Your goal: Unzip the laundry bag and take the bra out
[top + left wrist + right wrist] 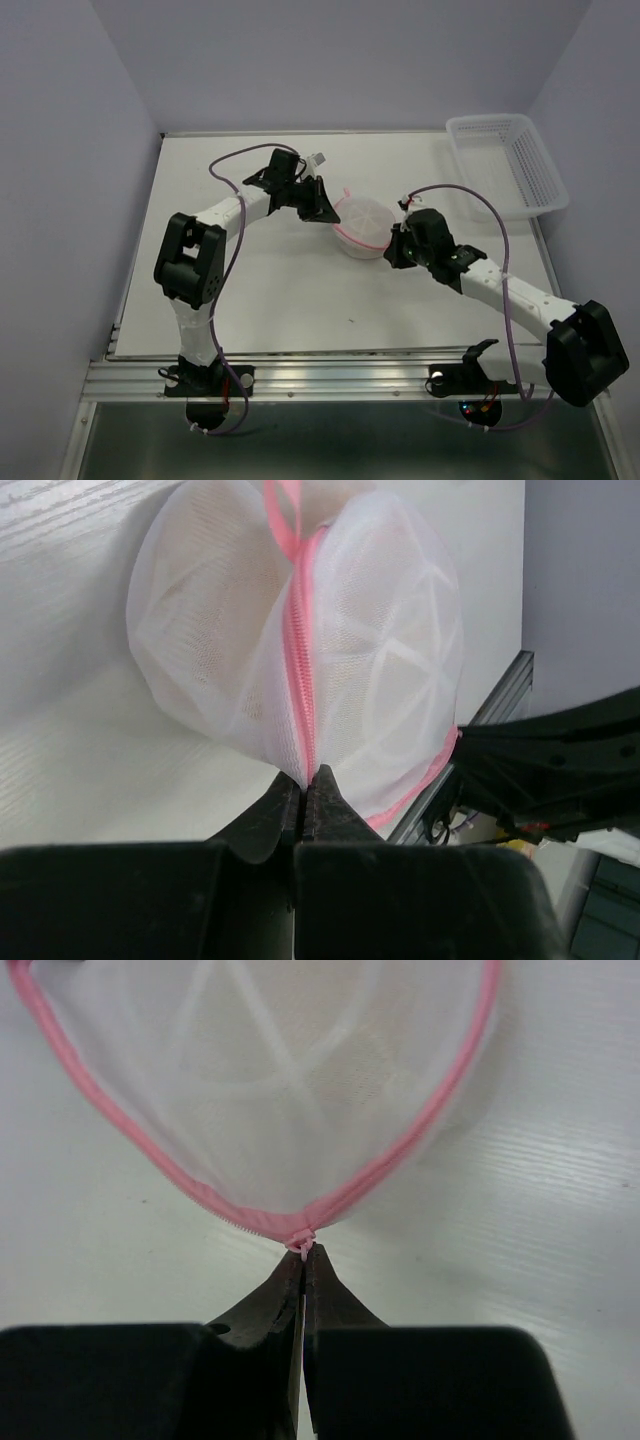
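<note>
The laundry bag is a round white mesh pouch with a pink zipper rim, lying mid-table between both arms. My left gripper is shut on the bag's rim at its left side; in the left wrist view the jaws pinch the pink zipper seam of the bag. My right gripper is shut on the small pink zipper pull at the bag's right edge, with the bag beyond it. A faint tan shade shows through the mesh; the bra itself is hidden inside.
A white plastic lattice basket stands at the back right corner of the white table. Purple cables loop above both arms. The metal rail runs along the table's near edge.
</note>
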Motion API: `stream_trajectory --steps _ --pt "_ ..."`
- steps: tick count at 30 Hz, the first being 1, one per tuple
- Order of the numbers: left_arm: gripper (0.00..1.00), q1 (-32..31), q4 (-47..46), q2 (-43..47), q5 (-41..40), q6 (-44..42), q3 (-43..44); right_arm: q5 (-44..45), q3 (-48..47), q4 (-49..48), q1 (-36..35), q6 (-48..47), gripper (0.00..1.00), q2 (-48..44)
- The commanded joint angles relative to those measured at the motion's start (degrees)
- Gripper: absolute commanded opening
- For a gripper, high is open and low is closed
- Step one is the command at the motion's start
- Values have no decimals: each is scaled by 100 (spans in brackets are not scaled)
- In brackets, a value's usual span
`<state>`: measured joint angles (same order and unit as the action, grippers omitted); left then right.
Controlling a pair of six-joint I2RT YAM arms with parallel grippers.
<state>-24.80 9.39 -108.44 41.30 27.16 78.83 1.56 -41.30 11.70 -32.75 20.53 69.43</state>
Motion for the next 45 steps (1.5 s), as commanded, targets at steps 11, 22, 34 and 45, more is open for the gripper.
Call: stream_trajectory --steps 11,22,34,45 --pt "0 177 345 166 1 -888 669 59 -291 -669 1526 -1236 1 405" --pt "25 168 564 -300 -34 -730 1450 -1079 219 -564 1053 -771 1 -219" --pt "99 168 556 -117 -104 -290 1128 -1088 386 -784 314 345 1 -333" --pt "99 -473 -943 1712 -711 1009 -1385 -1044 201 -924 -144 961 1 -386"
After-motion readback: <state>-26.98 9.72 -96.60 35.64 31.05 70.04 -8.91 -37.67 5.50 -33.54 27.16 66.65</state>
